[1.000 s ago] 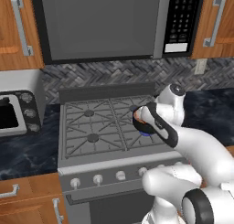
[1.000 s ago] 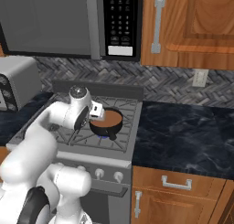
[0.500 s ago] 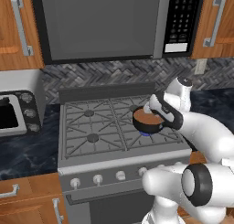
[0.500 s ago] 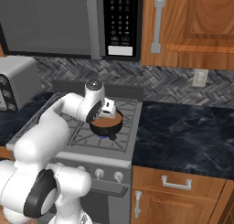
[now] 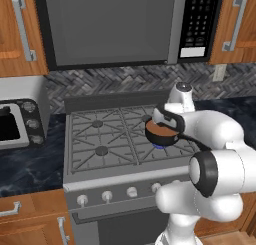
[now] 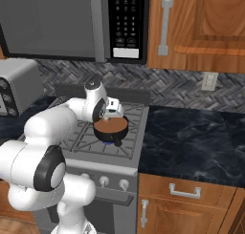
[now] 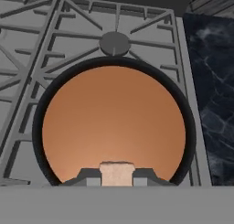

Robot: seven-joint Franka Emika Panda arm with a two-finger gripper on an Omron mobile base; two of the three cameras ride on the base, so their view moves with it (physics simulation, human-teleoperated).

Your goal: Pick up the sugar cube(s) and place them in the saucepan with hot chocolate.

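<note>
Saucepan [image 7: 114, 127] handle hidden; tan sugar cube [image 7: 116, 173] between tool [image 7: 117, 177] tips.

Place: a home kitchen — rendered, not photographed.
Cooking: gas stove [image 5: 115, 139] with grey grates and front knobs [image 5: 107, 196].
Above: microwave [image 5: 125, 26] with keypad.
Storage: wooden cabinets [image 6: 201, 30] with metal handles.
Surfaces: dark marble tabletop [image 6: 191, 142] — herringbone backsplash [image 6: 177, 87] behind.
Appliance: toaster [image 6: 16, 85].
</note>
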